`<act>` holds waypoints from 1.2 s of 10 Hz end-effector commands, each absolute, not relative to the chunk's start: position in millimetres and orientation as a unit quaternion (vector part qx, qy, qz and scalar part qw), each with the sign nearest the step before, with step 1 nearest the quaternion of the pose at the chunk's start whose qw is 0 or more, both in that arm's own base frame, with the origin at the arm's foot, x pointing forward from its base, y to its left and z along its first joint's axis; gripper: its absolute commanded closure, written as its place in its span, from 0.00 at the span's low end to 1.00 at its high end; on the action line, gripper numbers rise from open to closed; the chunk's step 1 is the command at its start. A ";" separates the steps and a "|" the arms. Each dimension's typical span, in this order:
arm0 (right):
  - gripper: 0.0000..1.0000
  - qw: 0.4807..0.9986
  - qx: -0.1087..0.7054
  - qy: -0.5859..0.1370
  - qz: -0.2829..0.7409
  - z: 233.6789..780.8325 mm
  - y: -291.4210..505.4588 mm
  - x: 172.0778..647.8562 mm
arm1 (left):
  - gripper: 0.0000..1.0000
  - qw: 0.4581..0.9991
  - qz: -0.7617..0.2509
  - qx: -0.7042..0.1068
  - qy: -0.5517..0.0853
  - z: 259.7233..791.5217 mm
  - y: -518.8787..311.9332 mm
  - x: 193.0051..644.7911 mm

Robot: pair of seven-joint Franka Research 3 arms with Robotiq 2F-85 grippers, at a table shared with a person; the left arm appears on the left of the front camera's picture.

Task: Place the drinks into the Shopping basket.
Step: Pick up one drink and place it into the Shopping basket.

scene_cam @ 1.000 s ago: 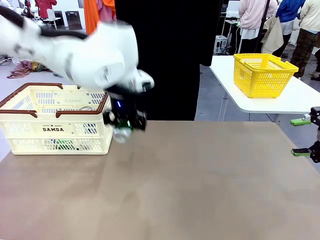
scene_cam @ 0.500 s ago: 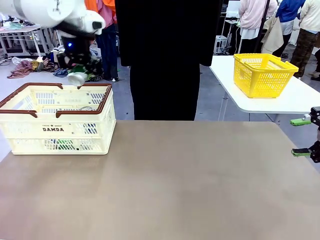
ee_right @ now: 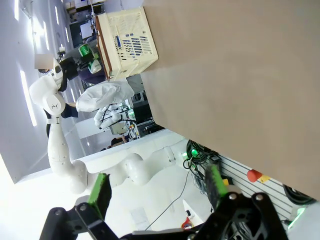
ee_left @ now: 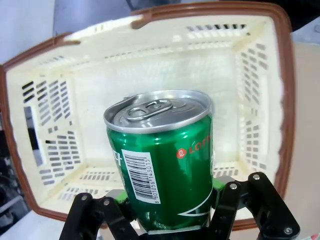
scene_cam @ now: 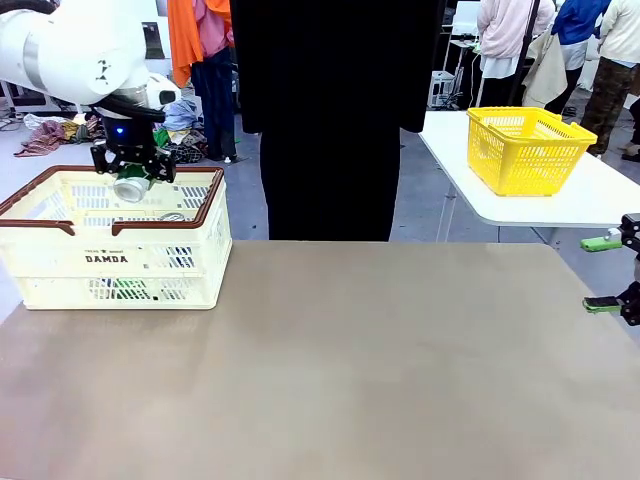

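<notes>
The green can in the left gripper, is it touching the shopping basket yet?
Apart. In the left wrist view the green can, clamped in the left gripper, hangs above the basket's open interior with the slatted walls visible all around it.

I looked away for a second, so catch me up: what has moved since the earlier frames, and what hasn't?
The left gripper, shut on the green can throughout, swung from the table's middle edge up and over to the left and has now come down above the open Shopping basket. Nothing was released. The right gripper stayed open at the table's right edge, and the basket and the yellow basket did not shift.
</notes>
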State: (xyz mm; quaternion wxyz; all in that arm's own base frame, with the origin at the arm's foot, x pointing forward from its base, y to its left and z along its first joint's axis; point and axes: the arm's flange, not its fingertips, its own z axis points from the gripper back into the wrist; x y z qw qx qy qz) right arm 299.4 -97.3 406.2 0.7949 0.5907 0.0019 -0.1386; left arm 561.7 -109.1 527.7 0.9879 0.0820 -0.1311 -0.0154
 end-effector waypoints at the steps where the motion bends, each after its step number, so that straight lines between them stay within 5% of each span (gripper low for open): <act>1: 0.00 0.788 0.598 0.002 -0.147 411.9 -95.9 302.3 | 1.00 0.985 -0.027 0.091 -0.142 540.0 -111.5 559.1; 4: 0.00 0.788 0.598 0.002 -0.147 411.9 -95.9 302.3 | 1.00 0.987 -0.025 0.081 -0.139 536.0 -120.8 558.8; 12: 0.00 0.788 0.598 0.002 -0.147 411.9 -95.9 302.3 | 1.00 0.985 -0.099 -0.053 -0.127 492.8 56.9 605.6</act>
